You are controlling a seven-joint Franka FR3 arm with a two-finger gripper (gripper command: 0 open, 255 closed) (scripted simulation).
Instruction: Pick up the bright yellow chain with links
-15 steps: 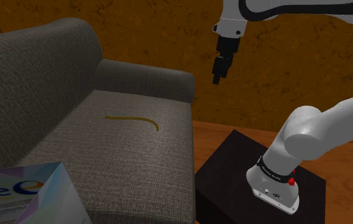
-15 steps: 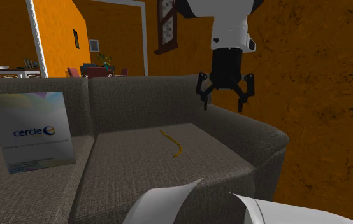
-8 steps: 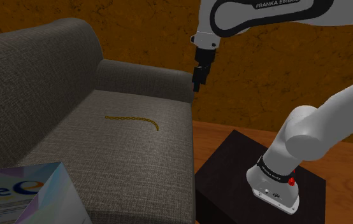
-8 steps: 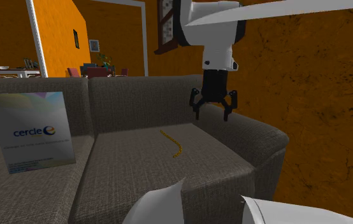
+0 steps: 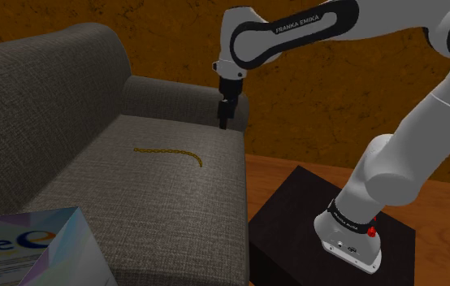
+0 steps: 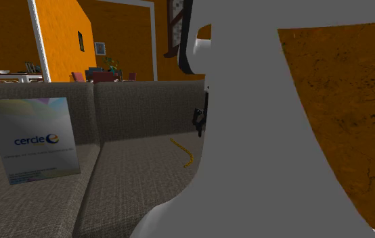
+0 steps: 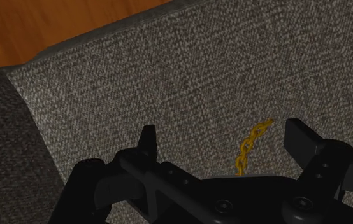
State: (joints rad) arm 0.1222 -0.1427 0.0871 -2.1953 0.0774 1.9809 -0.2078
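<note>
A thin yellow chain (image 5: 166, 152) lies in a gentle curve on the grey sofa seat (image 5: 134, 191). In the shoulder view my black gripper (image 5: 224, 122) hangs over the seat's far right end by the armrest, right of the chain's curled end and above it. In the wrist view the two fingers stand apart, so the gripper (image 7: 223, 135) is open and empty, and one end of the chain (image 7: 248, 149) lies on the fabric between them, nearer one finger (image 7: 299, 137). The chain (image 6: 183, 152) also shows in the second exterior view, beside the arm.
A white printed box (image 5: 32, 244) stands on the seat at the shoulder view's lower left, also visible in the second exterior view (image 6: 34, 138). The sofa's backrest (image 5: 45, 81) and armrest (image 5: 187, 97) border the seat. My black stand (image 5: 329, 231) rests on the wooden floor.
The gripper has swung toward the shoulder view's left and come down, from above the floor beyond the armrest to over the seat's end. The arm now blocks much of the second exterior view.
</note>
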